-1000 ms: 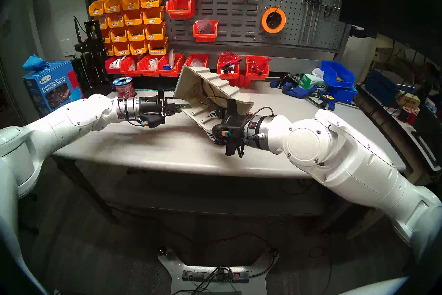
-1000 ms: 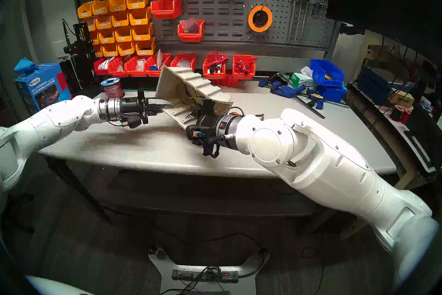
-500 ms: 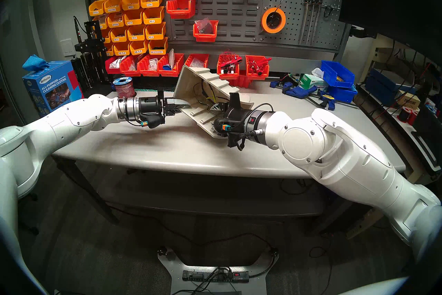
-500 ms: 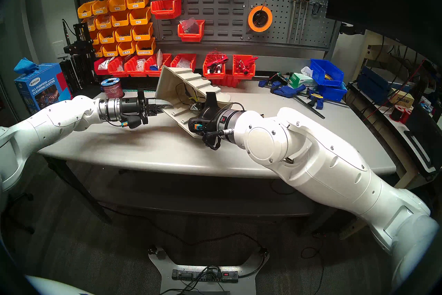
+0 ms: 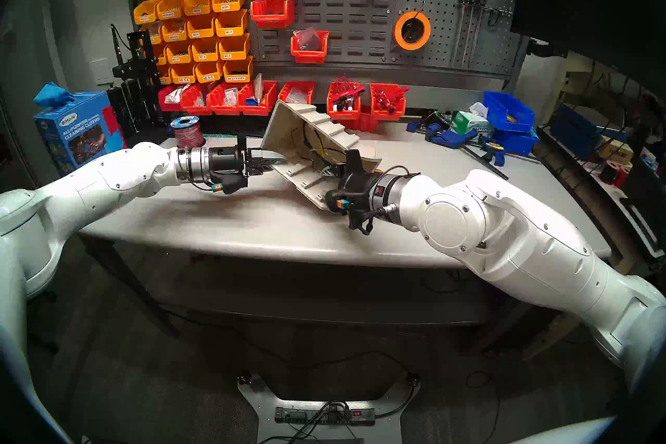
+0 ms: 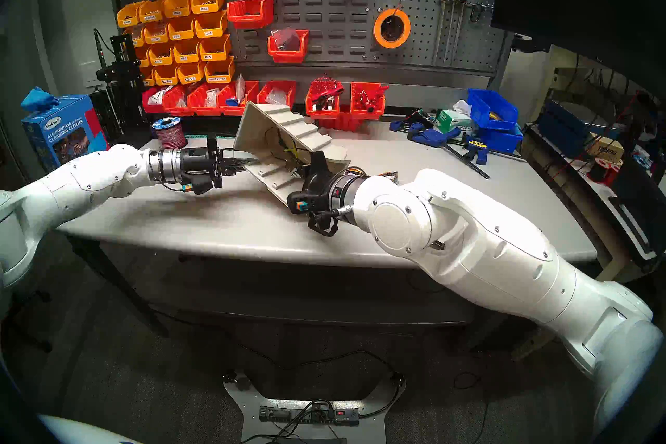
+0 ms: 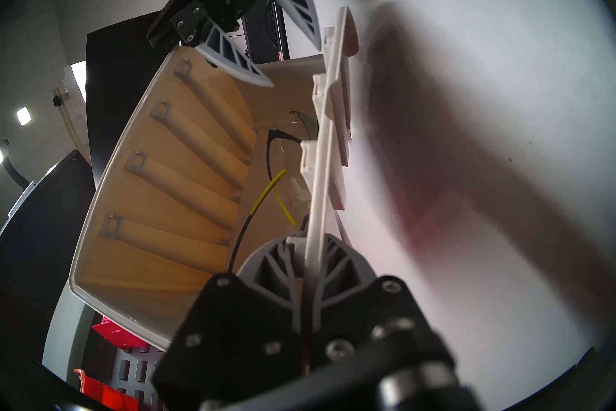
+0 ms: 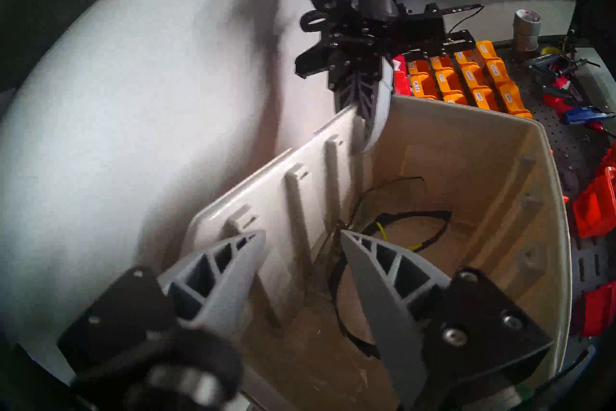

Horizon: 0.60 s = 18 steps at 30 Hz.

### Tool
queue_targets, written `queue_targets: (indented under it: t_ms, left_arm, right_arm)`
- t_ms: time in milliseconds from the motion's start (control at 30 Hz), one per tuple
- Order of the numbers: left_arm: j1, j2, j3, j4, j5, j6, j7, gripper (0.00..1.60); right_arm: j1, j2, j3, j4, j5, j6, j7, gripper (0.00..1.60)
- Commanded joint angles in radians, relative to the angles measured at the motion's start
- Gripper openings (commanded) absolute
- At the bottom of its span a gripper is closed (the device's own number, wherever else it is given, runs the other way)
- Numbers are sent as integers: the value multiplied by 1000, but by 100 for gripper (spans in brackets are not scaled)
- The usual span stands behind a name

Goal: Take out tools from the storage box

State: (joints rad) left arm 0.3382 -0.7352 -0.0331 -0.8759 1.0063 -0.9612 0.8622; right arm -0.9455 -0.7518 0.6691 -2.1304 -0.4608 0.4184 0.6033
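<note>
I've got the storage box [image 5: 288, 129] tipped up over the middle of the bench [image 5: 230, 227], toward its back edge, mouth facing me and to the right. Left gripper [image 7: 305, 270] is clamped tight on the box's near side wall, one finger on each face; that grip is what carries the tilt.

Right gripper [image 8: 301, 267] sits at the box mouth with its fingers partly spread, both on the inner side of that same ribbed wall, nothing between the pads that I can see. Wrist view is a bit blurred.

Progress: nothing is out. Both safety glasses [image 8: 410, 227] lie inside on the box floor, tangled together; I see black frame arms and a yellow accent [image 7: 266, 193], clear lenses barely visible. I can't tell the pairs apart from here.

Left to do, as I read it: get the fingers onto a frame, pinch, pull it clear, set it on the bench, repeat for the second pair. Risk: thin arms snag on each other.
</note>
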Motion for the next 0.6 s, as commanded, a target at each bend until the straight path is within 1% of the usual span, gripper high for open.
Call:
queue_targets:
  t_ms: [0,33,167,267,433,567]
  left_arm:
    - [-33,0,-12,-5,-23,1,75,0]
    - [-32,0,-13,-5,-23,1,75,0]
    - [-32,0,-14,-6,-24,1,73,0]
    - [-32,1,-14,-6,-24,1,72,0]
    - [-33,0,-12,-6,-24,1,75,0]
    - [-34,0,-10,-5,-23,1,78,0]
  right_arm:
    - [33,0,-10,21,-56,12,2,98]
    - [30,-7,-7,27,-59,21,-8,97]
    - [30,-24,-5,52,-81,43,-32,100]
    - [29,-42,-1,68,-94,73,-52,102]
    - [29,-66,-2,87,-109,112,-67,98]
    - [34,-68,-6,96,-116,121,-60,93]
